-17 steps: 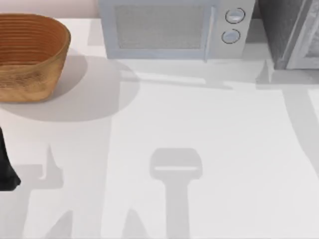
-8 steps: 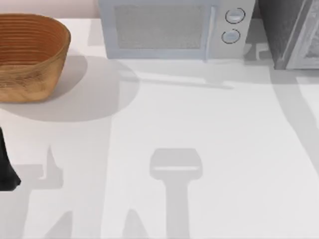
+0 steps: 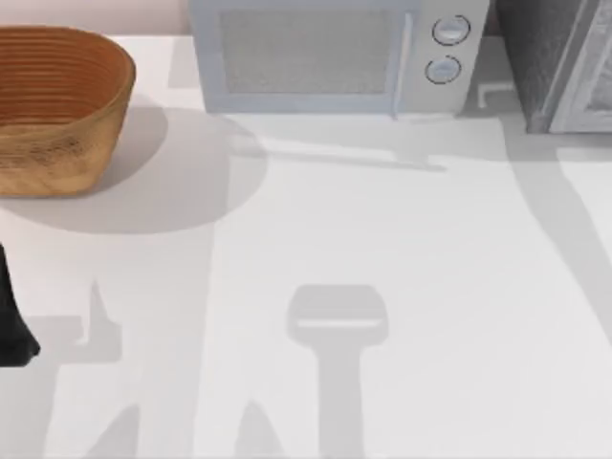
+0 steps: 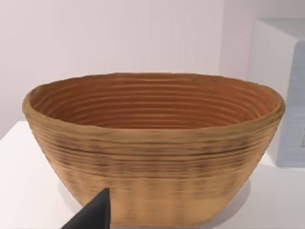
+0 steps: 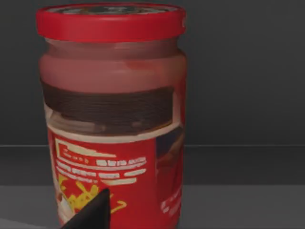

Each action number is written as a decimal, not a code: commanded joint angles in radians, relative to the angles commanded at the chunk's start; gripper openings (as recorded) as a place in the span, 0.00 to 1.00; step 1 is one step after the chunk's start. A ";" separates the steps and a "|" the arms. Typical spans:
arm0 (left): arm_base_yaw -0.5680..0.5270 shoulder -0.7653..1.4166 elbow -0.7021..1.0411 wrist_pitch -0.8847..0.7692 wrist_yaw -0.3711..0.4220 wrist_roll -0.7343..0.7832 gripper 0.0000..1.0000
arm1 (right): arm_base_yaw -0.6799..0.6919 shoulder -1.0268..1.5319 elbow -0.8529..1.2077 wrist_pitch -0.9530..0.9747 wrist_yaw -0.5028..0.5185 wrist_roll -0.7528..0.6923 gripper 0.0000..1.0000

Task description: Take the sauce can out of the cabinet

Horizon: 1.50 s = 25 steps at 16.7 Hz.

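The sauce can (image 5: 114, 119) stands upright on a dark grey shelf inside the cabinet (image 5: 248, 71), close in front of the right wrist camera. It has a red lid and a red, cream and yellow label. A dark tip of my right gripper (image 5: 93, 212) sits low in front of the can. In the top view the grey cabinet (image 3: 550, 57) stands at the far right corner, with its pale framed front angled outward. My left arm (image 3: 11, 325) is parked at the table's left edge, and a dark tip of my left gripper (image 4: 93, 214) points at the basket.
A woven brown basket (image 3: 57, 105) stands at the far left, seen close in the left wrist view as the basket (image 4: 152, 143). A pale microwave (image 3: 325, 53) with two round knobs sits at the far middle, just left of the cabinet. The white table (image 3: 382, 239) carries only arm shadows.
In the top view the right arm's shadow has slid further back across the table toward the gap between microwave and cabinet. The left arm and the basket have not moved.
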<state>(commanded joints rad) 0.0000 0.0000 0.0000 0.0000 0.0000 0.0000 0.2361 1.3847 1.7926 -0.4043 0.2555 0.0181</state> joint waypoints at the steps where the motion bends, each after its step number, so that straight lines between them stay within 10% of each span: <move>1: 0.000 0.000 0.000 0.000 0.000 0.000 1.00 | 0.027 0.030 0.024 0.004 0.028 0.001 1.00; 25: 0.000 0.000 0.000 0.000 0.000 0.000 1.00 | 0.067 0.376 0.364 0.000 0.076 0.004 1.00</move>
<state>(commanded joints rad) 0.0000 0.0000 0.0000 0.0000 0.0000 0.0000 0.3028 1.7611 2.1562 -0.4039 0.3316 0.0223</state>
